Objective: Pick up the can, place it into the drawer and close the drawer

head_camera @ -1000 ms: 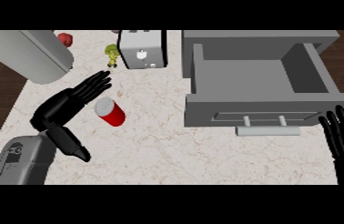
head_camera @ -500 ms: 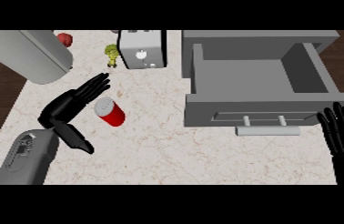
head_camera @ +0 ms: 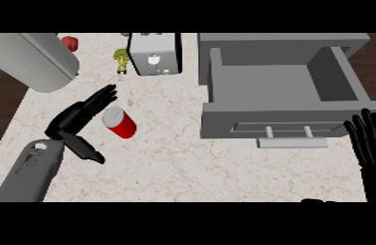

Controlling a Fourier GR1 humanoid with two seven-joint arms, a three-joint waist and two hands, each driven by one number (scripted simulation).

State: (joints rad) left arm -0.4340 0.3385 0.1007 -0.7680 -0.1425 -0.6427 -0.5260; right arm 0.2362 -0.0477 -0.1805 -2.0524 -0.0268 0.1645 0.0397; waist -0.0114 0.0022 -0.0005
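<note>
I am at the pick-up step: my left hand (head_camera: 77, 118) is spread, fingers straight, just beside the red can (head_camera: 120, 123), which stands on the table (head_camera: 183, 164) well left of the open drawer (head_camera: 283, 97). Next I judge I must curl round the can. My right hand (head_camera: 363, 139) rests unclenched at the right edge. No readable writing shows.

The marbled counter (head_camera: 183, 159) bears a red can (head_camera: 120, 123), toaster (head_camera: 155, 54), perhaps a green figurine (head_camera: 121, 60).
</note>
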